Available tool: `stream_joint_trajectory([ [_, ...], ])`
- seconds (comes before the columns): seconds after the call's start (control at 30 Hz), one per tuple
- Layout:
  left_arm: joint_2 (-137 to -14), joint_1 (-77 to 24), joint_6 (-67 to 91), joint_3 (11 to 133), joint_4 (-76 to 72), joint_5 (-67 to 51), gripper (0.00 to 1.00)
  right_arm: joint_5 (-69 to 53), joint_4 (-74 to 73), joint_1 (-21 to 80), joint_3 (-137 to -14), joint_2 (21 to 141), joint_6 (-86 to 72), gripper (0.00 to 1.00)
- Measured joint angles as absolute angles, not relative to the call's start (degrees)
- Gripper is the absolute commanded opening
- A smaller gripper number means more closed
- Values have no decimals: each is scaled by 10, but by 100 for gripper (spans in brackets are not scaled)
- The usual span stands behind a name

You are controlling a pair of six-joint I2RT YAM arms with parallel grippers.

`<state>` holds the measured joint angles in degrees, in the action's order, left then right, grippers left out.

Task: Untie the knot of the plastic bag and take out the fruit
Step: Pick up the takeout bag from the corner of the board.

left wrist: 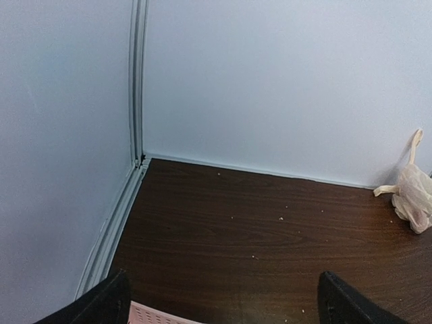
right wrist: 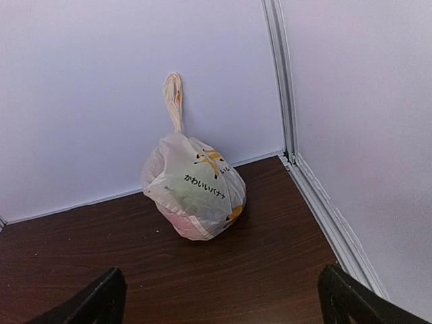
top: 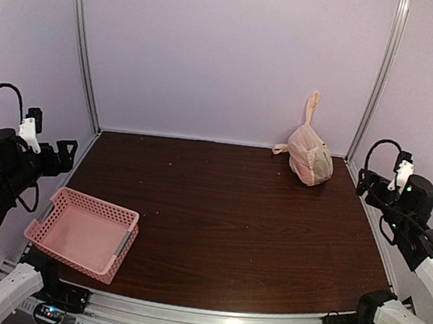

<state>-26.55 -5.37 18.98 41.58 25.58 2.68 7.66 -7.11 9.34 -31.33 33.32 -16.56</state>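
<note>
Plastic bag [right wrist: 196, 192], knot [right wrist: 174, 101] upright: far right corner of table [top: 217, 225], well ahead of right gripper [right wrist: 219, 300], far from left gripper [left wrist: 223, 300]; both jaws wide apart

Plastic bag [right wrist: 196, 192], ahead of the right gripper [right wrist: 219, 304]: translucent pale peach, with yellow-orange marks, black printed lettering and a greenish tint showing through. Knot [right wrist: 174, 101]: same peach. Table [top: 226, 218]: dark brown wood grain, pale specks. Basket [top: 83, 233]: pink, perforated grid. Gripper fingers [right wrist: 101, 300]: black.
</note>
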Motion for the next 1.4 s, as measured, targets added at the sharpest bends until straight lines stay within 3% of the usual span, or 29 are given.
stream_joint_trajectory([
  [0.5, -322, -53, 198, 416, 258, -31, 98, 35, -182, 94, -564, 596, -142, 100],
  [0.93, -367, -53, 195, 416, 259, -81, 98, 33, -252, 96, -811, 946, -116, 100],
  [1.4, -380, -53, 189, 416, 267, -99, 98, 14, -282, 99, -1085, 1172, -73, 100],
])
